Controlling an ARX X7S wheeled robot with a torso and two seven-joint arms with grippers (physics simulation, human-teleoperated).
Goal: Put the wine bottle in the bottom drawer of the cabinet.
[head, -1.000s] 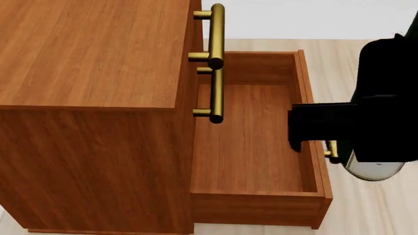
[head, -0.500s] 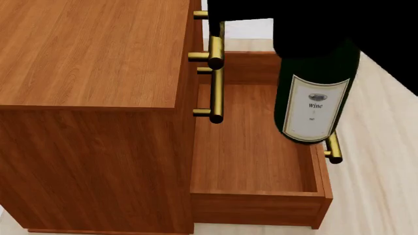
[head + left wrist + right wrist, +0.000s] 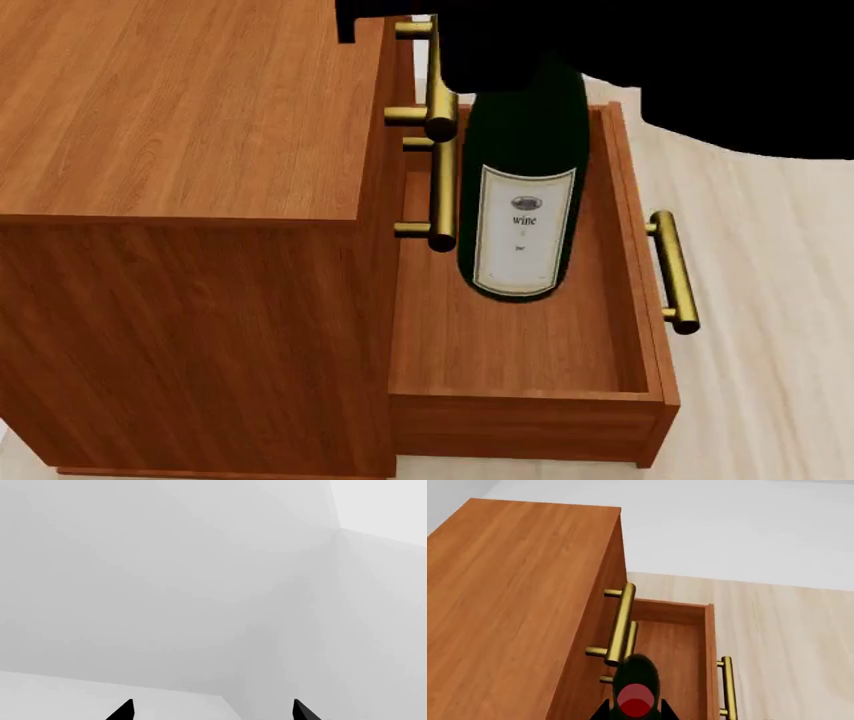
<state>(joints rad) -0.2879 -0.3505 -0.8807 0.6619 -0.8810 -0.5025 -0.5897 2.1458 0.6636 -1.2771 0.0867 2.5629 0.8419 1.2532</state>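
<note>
Since half a second ago, the tall dark green glass wine bottle with its white label has swung leftward, off the drawer's front edge, and now hangs over the open interior. It tilts, base toward me, neck lost under the black right arm.

Bottom drawer, a shallow reddish-brown wood box with a brass bar handle, stands pulled fully out of the boxy wood-grain cabinet. Bottle appears above the drawer floor, not resting; contact cannot be confirmed.

Right gripper: wrist view shows its black tips either side of the bottle's neck end, clamped on it. Left gripper: two tips well apart, facing blank grey wall, holding nothing.

Handling judgement: glass is rigid, smooth, probably slippery, and heavy toward the base, so a neck hold lets the body swing. Breakable if dropped onto wood. Best laid on its side, lowered until the body touches the floor before release; upper brass handles sit just beside it.
</note>
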